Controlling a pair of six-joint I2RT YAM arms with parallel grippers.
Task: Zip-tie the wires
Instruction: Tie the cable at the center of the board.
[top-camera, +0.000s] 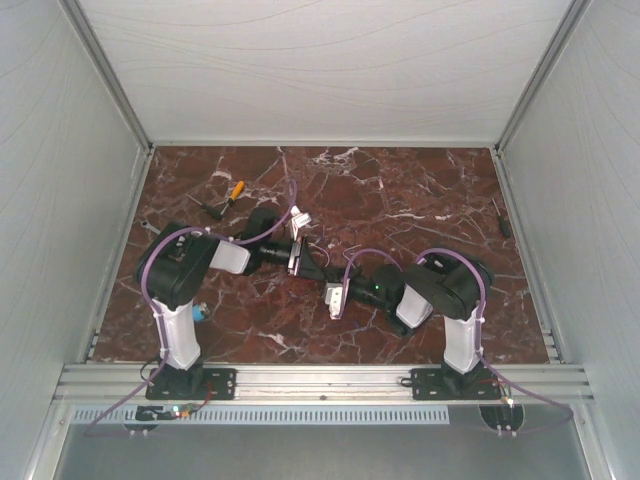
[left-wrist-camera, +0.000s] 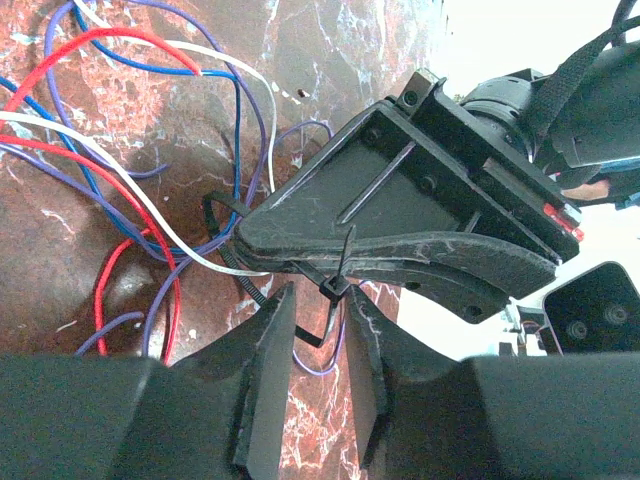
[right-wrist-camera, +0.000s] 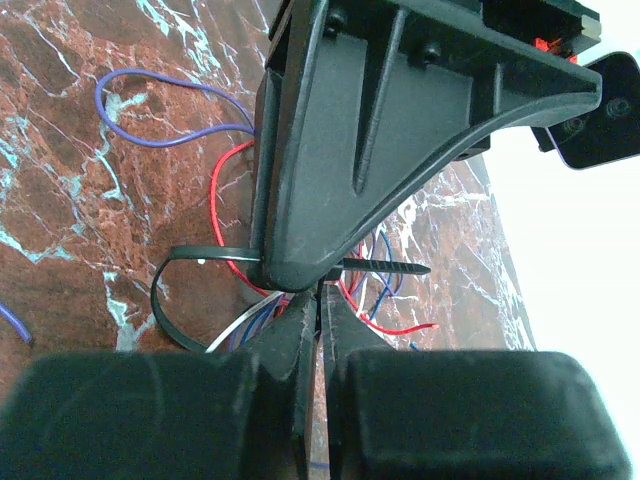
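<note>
The two arms stand at the near edge of the worktop (top-camera: 420, 180) and fold inward, so the grippers meet tip to tip about its middle. The left gripper (left-wrist-camera: 320, 296) has its fingers slightly parted, a narrow gap, and the head of a black zip tie (left-wrist-camera: 335, 288) sits right at that gap. The right gripper (right-wrist-camera: 318, 300) has its fingers pressed together, tips up against the tie's strap; whether they pinch it I cannot tell. The wires (left-wrist-camera: 120, 175), loose red, blue-purple and white loops, lie on the worktop's middle just beyond both tips, with the tie's loop among them. Farther off, toward the far left corner, lies a yellow-handled tool (top-camera: 235, 190)
</note>
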